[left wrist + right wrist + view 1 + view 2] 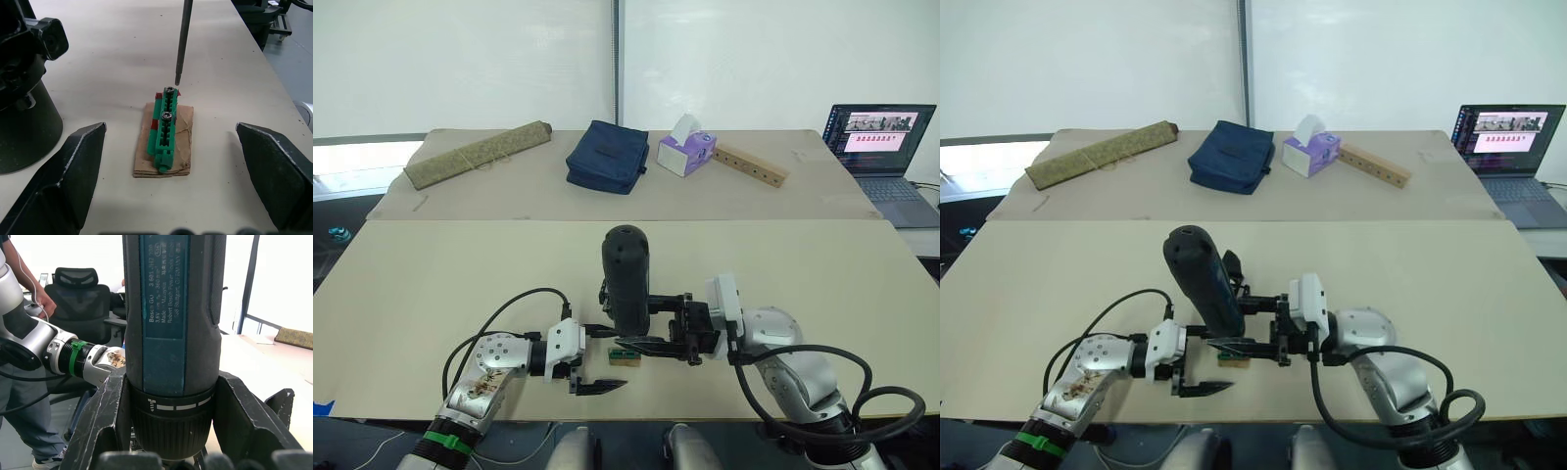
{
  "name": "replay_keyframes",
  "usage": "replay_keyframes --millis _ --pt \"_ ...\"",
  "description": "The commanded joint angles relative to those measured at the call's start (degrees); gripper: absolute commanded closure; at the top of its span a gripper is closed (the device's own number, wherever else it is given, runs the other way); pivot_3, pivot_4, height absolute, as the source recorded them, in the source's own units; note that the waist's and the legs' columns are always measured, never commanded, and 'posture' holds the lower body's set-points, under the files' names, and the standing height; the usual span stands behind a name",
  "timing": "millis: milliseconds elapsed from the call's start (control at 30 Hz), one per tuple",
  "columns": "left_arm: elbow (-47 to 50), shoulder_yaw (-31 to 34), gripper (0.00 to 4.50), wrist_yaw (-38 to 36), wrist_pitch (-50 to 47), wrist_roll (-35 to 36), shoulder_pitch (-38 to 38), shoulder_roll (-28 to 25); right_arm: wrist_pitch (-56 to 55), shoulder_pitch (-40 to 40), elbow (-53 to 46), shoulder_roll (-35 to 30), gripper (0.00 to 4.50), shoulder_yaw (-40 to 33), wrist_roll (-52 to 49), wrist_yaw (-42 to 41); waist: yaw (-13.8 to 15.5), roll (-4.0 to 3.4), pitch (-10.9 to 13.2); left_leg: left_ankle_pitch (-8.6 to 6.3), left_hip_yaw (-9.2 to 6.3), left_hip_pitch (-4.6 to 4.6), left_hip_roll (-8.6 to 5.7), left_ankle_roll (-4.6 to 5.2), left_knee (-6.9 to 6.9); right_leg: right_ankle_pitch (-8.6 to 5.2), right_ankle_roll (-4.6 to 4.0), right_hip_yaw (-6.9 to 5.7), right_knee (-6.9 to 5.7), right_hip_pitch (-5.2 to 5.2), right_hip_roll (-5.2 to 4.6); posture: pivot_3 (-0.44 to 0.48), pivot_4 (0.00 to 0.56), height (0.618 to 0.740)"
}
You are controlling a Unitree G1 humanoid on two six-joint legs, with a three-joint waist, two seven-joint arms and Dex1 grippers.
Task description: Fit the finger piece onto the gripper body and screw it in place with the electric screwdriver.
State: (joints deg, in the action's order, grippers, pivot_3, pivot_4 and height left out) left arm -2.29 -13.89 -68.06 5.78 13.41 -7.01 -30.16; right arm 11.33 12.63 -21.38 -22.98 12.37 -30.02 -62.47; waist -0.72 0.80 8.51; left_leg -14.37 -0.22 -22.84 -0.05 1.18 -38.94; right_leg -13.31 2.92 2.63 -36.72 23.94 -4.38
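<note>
Status: early — fastening not begun. The right gripper (166, 431) clamps the screwdriver (626, 279), fingers pressed to both sides of its collar, tool held upright. Its bit (182, 41) hangs just above the end screw of a green block (165, 128), which carries 2 screws and lies on a tan cardboard pad (181, 147). By my judgement the bit is about to lift a screw from this holder; contact with the screw head cannot be confirmed.

The left gripper (597, 357) sits low over the table (431, 294) beside the block, fingers spread wide on either side of it and holding nothing.

The gripper body (22, 83) stands on the table just beside the block, partly behind the screwdriver in the head views. The finger piece cannot be identified, so whether it is fitted I cannot tell. Outstanding: seating confirmed, screw carried over and driven.

Surroundings, all well apart on the far table: a rolled mat (475, 154), a navy pouch (605, 157), a tissue box (685, 152), a drilled wooden bar (751, 164); off its right side, a laptop (881, 147). A person (22, 333) stands off the table's left side. Obstruction risk — the 2 grippers, block and body crowd together.
</note>
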Motion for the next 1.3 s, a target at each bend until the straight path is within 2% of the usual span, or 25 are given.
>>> replay_keyframes --millis 33,867,1300 --pt "-0.9 -1.5 0.0 0.3 -2.0 -1.2 1.3 -0.3 -2.5 1.3 -1.5 0.7 2.6 -0.6 -0.6 -0.3 0.0 0.0 0.0 0.0 0.0 0.0 0.0 0.0 0.0 0.0 0.0 0.0 0.0 0.0 0.0 0.0 0.15 0.74" --pt "0.1 -1.5 0.0 0.4 -3.4 -0.9 1.4 -0.3 -2.5 1.4 -1.3 0.2 2.6 -1.1 -1.0 -0.5 0.0 0.0 0.0 0.0 0.0 -0.01 0.0 0.0 0.0 0.0 0.0 0.0 0.0 0.01 0.0 0.0 0.15 0.74" --pt "-2.5 -1.5 0.0 0.0 -0.8 -1.3 2.1 -0.1 -2.7 1.6 -0.7 0.2 2.6 -1.2 -0.8 -0.7 0.0 0.0 0.0 0.0 0.0 0.0 0.0 0.0 0.0 0.0 0.0 0.0 0.0 0.01 0.0 0.0 0.15 0.74"
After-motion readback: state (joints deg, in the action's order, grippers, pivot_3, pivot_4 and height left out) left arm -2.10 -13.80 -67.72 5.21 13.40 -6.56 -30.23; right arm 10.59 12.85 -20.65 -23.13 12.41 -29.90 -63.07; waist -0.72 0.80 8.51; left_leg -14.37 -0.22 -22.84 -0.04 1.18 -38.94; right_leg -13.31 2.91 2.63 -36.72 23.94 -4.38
